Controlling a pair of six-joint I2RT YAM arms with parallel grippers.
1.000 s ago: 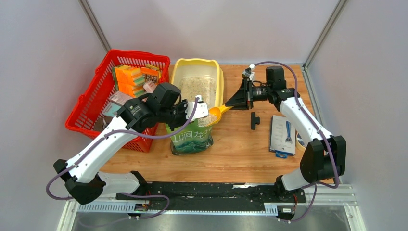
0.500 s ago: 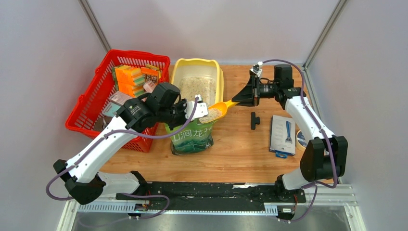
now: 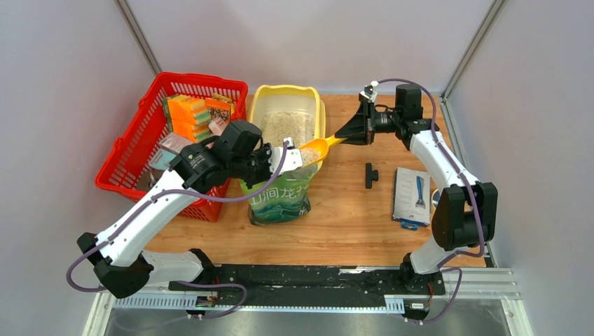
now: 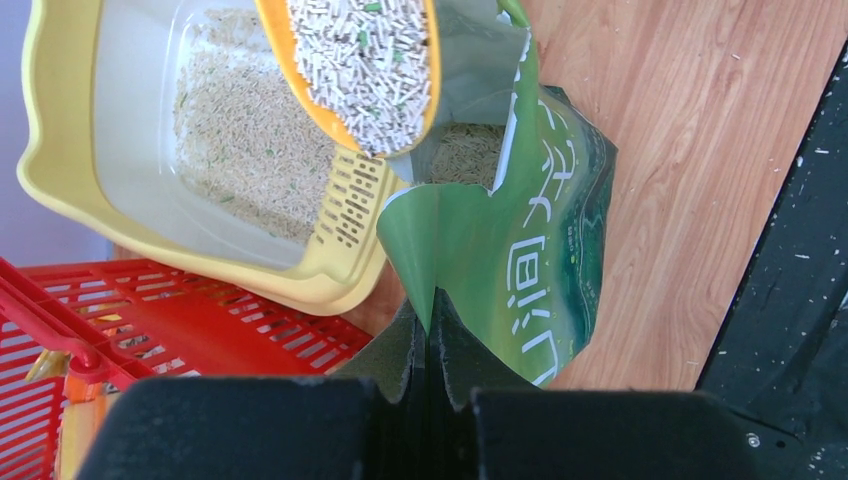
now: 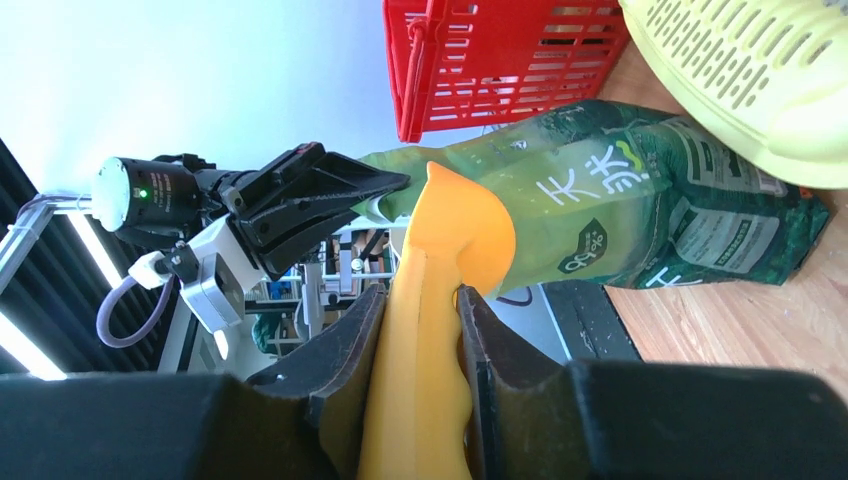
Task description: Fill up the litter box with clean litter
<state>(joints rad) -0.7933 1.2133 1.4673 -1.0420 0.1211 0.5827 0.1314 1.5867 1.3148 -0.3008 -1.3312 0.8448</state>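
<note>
The pale yellow litter box [image 3: 253, 110] stands at the back centre with a layer of clean litter [image 3: 286, 128] in it. The left wrist view shows its slotted lip [image 4: 350, 200] and the litter [image 4: 250, 150] inside. In front of it stands the green pouch [image 3: 279, 199], its top open. My left gripper [image 3: 279, 162] is shut on the pouch's top edge [image 4: 432, 300]. My right gripper [image 3: 343, 134] is shut on the handle of an orange scoop [image 3: 315, 149]. The scoop [image 4: 365, 60] is heaped with litter and hangs over the box's near right corner.
A red mesh basket [image 3: 140, 140] with sponges [image 3: 189, 112] stands left of the litter box, against my left arm. To the right lie a small black part [image 3: 370, 175] and a flat packet [image 3: 412, 196] on the wooden table. Grey walls close in both sides.
My right gripper has lifted the loaded scoop slightly and moved it a little back toward the litter box. The left arm and pouch have stayed put.
</note>
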